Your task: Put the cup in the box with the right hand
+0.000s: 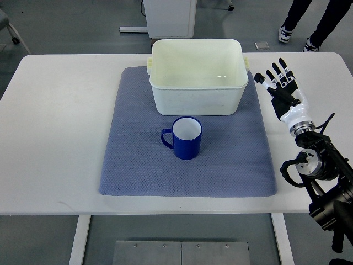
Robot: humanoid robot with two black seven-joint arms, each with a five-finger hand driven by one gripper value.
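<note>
- Since the blue cup (186, 138) stands upright on the grey mat (138, 165), handle leftward, just before the white box (197, 77), grasping hasn't begun.
- The right hand (280, 87) hovers beside the box, fingers spread, empty; it must reach leftward to the cup.

The right hand (282, 88) has black fingers (274, 74) with white bands, a white wrist cuff, then a black jointed arm (325, 182) with looping cables.
</note>
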